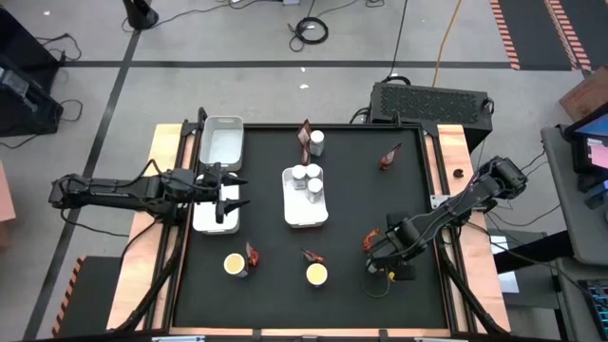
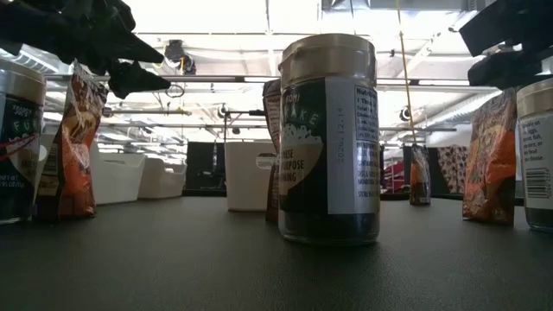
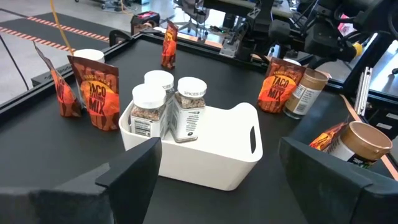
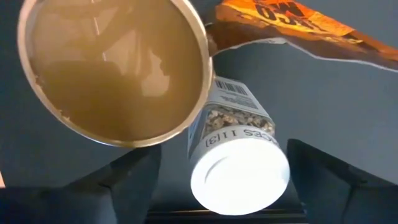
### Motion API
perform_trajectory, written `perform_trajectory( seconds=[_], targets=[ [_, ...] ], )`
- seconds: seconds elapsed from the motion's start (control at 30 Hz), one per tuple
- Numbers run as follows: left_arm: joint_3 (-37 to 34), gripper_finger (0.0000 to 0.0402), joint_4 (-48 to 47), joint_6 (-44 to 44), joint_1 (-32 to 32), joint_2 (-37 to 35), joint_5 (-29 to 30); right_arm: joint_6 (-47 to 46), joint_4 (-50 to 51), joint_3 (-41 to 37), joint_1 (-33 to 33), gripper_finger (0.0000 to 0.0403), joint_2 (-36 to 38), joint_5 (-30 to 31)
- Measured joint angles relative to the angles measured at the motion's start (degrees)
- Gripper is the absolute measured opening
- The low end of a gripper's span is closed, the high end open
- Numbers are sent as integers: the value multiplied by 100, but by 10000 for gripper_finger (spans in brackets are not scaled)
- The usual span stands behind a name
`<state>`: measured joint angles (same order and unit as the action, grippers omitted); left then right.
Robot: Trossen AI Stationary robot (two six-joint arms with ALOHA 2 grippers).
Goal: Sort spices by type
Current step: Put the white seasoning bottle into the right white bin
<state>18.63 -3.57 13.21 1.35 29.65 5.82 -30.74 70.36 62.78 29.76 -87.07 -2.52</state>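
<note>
White-capped jars (image 1: 306, 180) stand three together in the middle tray (image 1: 306, 211) in the high view, while tubs, packets and a far jar lie scattered on the black tabletop (image 1: 361, 199); the left end effector (image 1: 231, 187) hovers spread over the left tray (image 1: 213, 218), the right end effector (image 1: 372, 255) low at the near right. In the right wrist view its fingers stand spread astride a white-capped jar (image 4: 239, 165) beside a tan-topped tub (image 4: 115, 68) and a packet (image 4: 305, 25); I judge this a jar pickup, the next move calling for a squeeze without nudging the tub.
</note>
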Motion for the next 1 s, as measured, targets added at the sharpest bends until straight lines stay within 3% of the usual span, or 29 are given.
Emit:
perform_trajectory(
  seconds=[0.43,0.7,1.0],
  targets=[
    [0,327,0,8,0,0,0,-4,42,4,-4,134,13,-61],
    [0,327,7,73,0,0,0,-4,1014,540,-59,132,2,-56],
    [0,327,11,109,2,0,-2,36,1938,2105,-655,136,2,493]
  ],
)
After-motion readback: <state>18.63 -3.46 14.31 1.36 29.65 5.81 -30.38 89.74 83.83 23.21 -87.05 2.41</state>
